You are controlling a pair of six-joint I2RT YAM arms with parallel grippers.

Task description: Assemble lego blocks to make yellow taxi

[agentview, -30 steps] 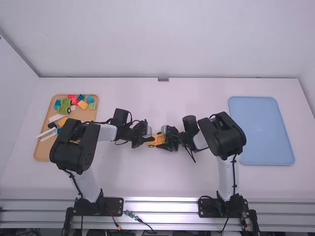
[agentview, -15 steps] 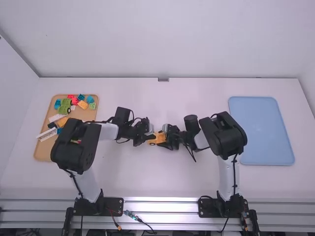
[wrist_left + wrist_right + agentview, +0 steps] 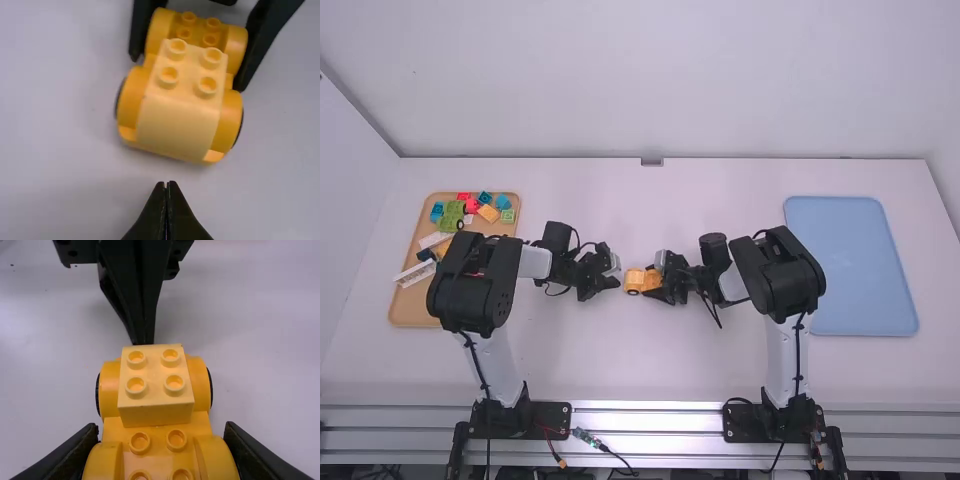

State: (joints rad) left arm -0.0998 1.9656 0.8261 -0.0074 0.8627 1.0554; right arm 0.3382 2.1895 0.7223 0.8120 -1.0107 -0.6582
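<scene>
The yellow car base (image 3: 157, 431) is stood on the white surface (image 3: 640, 350), near its middle; at its nine o'clock end a pale yellow block (image 3: 176, 125) is set between the two rounded wheel guards, its four studs uppermost. The opposite end, toward three o'clock, is gripped from both sides by the right gripper (image 3: 187, 69), its fingers parted by the width of the base; the left gripper (image 3: 618, 281) is closed on nothing and poised just beside the block's end, at nine o'clock from the car.

The step in hand is judged to be the seating of this first body block; it looks level, though whether it is pressed fully home cannot be told. If it is loose, a push straight down with the closed tips would be called for, the base being braced meanwhile; if it is firm, the next part should be fetched from the wooden tray (image 3: 417, 308) at nine o'clock, where an orange-yellow block (image 3: 488, 213) is laid among coloured pieces. The blue tray (image 3: 850, 265) at three o'clock is probably meant for the finished taxi.
</scene>
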